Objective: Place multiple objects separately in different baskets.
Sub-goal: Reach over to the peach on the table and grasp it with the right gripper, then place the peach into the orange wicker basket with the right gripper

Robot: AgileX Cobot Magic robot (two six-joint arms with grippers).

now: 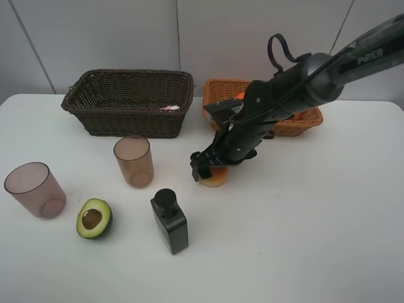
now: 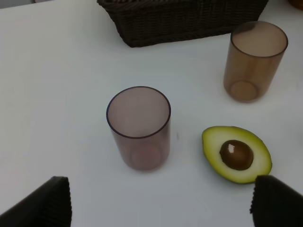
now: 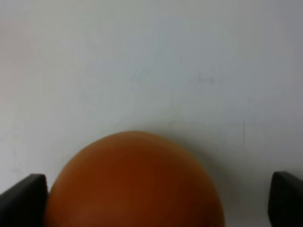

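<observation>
From the high camera, the right hand (image 1: 210, 169) is down over the orange-yellow peach (image 1: 216, 182), which sits on the white table (image 1: 315, 246) in front of the light orange-tan basket (image 1: 303, 120). The dark brown basket (image 1: 129, 104) stands to the left of that one. Nearer the front are the middle cup (image 1: 134, 161), the left cup (image 1: 35, 190), the halved avocado (image 1: 95, 218) and the black square bottle (image 1: 170, 222), all upright or lying apart from each other.

The left wrist view shows the left hand (image 2: 163, 208) spread wide and empty, above the table just short of the left cup (image 2: 138, 126) and the halved avocado (image 2: 236, 154).

In the right wrist view, the right hand (image 3: 155, 201) is open around the orange-yellow peach (image 3: 135, 184). One fingertip is just beside the fruit and the other is clear of it.
</observation>
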